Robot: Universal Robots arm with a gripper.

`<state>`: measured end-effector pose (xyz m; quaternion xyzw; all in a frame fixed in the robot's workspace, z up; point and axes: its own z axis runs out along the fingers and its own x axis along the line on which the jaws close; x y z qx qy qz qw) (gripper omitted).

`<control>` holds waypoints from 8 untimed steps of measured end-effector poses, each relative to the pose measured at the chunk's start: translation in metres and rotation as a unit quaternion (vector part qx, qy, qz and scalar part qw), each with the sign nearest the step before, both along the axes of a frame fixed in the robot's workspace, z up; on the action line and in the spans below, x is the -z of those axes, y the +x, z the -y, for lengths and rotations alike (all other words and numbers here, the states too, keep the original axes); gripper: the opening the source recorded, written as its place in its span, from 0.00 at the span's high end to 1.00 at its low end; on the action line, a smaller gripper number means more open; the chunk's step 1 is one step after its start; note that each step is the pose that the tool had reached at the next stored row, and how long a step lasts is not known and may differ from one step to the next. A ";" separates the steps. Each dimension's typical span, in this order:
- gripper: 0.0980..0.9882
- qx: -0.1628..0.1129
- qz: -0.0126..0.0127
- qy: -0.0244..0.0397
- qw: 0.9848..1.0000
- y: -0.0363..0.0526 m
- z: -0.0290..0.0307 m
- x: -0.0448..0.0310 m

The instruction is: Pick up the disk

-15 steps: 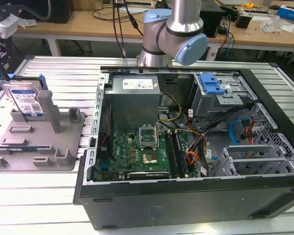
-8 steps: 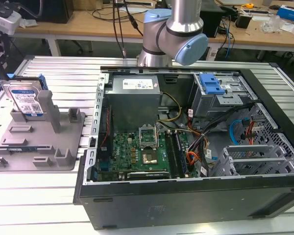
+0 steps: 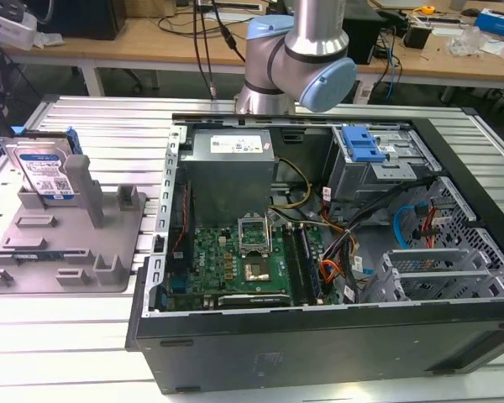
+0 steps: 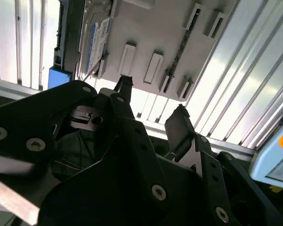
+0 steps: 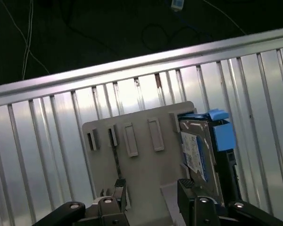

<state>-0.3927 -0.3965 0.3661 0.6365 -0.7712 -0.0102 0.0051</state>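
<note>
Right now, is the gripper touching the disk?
Apart. In the exterior view the disk stands in the grey holder with nothing on it; in the first wrist view the open gripper sits well above it.

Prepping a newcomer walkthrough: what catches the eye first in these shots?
The open computer case sits at the middle and the exterior view's right, its green motherboard exposed. At that view's left the disk stands on edge in the grey holder on the ribbed metal table. In the first wrist view the gripper has its fingers spread, holding nothing, with holder and disk beyond.
</note>
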 end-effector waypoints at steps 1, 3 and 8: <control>0.48 -0.013 0.001 0.000 1.000 0.0002 0.0000 0.0001; 0.48 -0.025 0.001 0.000 1.000 0.0003 0.0000 0.0000; 0.48 -0.036 0.001 0.000 0.999 0.0004 0.0000 0.0000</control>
